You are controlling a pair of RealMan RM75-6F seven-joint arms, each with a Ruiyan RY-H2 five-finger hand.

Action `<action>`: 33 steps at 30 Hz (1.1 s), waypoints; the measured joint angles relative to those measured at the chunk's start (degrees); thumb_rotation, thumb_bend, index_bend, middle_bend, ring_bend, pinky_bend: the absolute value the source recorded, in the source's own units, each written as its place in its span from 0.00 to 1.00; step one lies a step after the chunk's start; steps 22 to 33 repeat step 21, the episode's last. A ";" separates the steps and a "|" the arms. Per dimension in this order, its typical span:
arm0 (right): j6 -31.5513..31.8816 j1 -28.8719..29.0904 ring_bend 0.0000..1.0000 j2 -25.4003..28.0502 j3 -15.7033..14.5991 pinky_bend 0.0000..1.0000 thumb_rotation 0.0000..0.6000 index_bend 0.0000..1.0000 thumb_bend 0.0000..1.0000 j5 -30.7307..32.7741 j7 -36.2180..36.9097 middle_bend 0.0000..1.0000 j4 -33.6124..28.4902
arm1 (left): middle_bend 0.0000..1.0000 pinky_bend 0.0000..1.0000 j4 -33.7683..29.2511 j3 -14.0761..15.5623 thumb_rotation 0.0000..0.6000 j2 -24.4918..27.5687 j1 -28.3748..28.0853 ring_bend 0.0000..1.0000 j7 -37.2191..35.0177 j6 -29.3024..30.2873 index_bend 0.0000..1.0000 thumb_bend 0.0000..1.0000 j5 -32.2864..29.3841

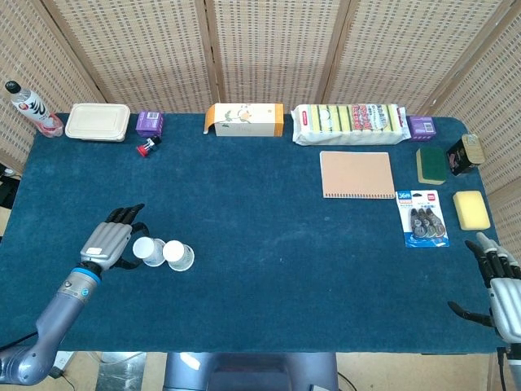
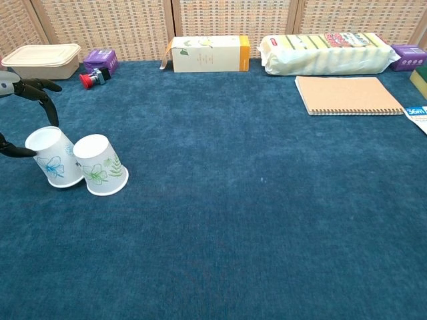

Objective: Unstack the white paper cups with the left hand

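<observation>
Two white paper cups stand upside down and side by side on the blue tablecloth at the front left. The blue-flowered cup (image 1: 148, 251) (image 2: 55, 157) touches the green-leaf cup (image 1: 178, 256) (image 2: 100, 165) on its right. My left hand (image 1: 110, 243) reaches in from the left and holds the blue-flowered cup: its thumb (image 2: 15, 151) lies against the cup's side and a finger (image 2: 44, 100) arches down to its upturned base. The other fingers are spread. My right hand (image 1: 498, 285) rests open at the front right table edge, far from the cups.
Along the back stand a bottle (image 1: 28, 108), a lidded food box (image 1: 98, 122), a purple box (image 1: 149, 123), a red toy (image 1: 147, 147), a carton (image 1: 244, 119) and a sponge pack (image 1: 350, 123). A notebook (image 1: 356, 174), a blister pack (image 1: 422, 217) and sponges (image 1: 471, 209) lie at the right.
</observation>
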 measured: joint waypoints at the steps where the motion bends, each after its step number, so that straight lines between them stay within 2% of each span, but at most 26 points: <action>1: 0.05 -0.02 0.00 0.02 0.01 0.08 1.00 0.07 0.13 0.02 0.04 0.00 -0.02 | 0.00 0.00 -0.02 0.00 1.00 -0.05 -0.03 0.00 0.09 0.01 0.37 0.22 -0.13; 7: 0.18 -0.07 0.00 0.16 0.07 0.08 1.00 0.07 0.13 0.09 0.47 0.00 -0.03 | 0.00 0.00 -0.58 0.13 1.00 0.10 0.12 0.00 0.05 0.34 0.27 0.22 -0.16; 13: 0.06 0.01 0.00 0.18 0.01 0.08 1.00 0.07 0.13 -0.01 0.54 0.00 -0.06 | 0.00 0.00 -1.64 0.37 1.00 1.33 1.10 0.00 -1.80 1.22 0.12 0.21 2.11; 20: -0.16 0.07 0.00 0.14 0.11 0.08 1.00 0.07 0.13 0.42 0.52 0.00 0.02 | 0.00 0.00 -2.89 1.27 1.00 3.54 4.15 0.00 -5.65 5.16 0.01 0.20 8.84; 21: -0.23 0.10 0.00 0.13 0.14 0.08 1.00 0.07 0.13 0.54 0.51 0.00 0.05 | 0.00 0.00 -2.82 1.61 1.00 3.82 5.13 0.00 -6.21 6.70 0.00 0.20 10.20; 33: -0.23 0.10 0.00 0.13 0.14 0.08 1.00 0.07 0.13 0.54 0.51 0.00 0.05 | 0.00 0.00 -2.82 1.61 1.00 3.82 5.13 0.00 -6.21 6.70 0.00 0.20 10.20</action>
